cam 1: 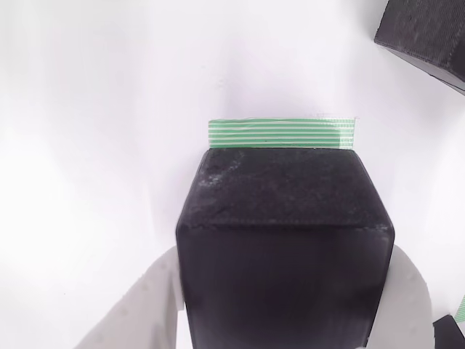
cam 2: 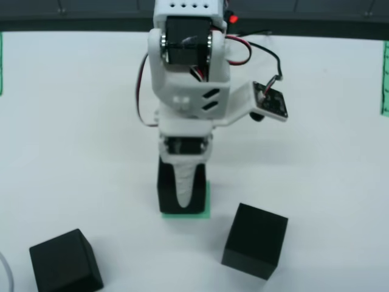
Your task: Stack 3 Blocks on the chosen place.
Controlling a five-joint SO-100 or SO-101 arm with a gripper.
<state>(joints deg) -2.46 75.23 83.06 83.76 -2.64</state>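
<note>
Black cube held squarely upright between the white pincer fingers, faces parallel to the green-striped patch just beyond.

open white table all round, two loose cubes flanking the front approach

Both pictures are bright and evenly lit. In the view that rides on the gripper the white table is washed out almost to pure white, with only faint soft shadows toward the upper right. The nearest black block shows dull grey sheen on its top face; its lower front blurs. The front view is softer and slightly bluish, dark along the top edge, with weak shadows under the blocks.
</note>
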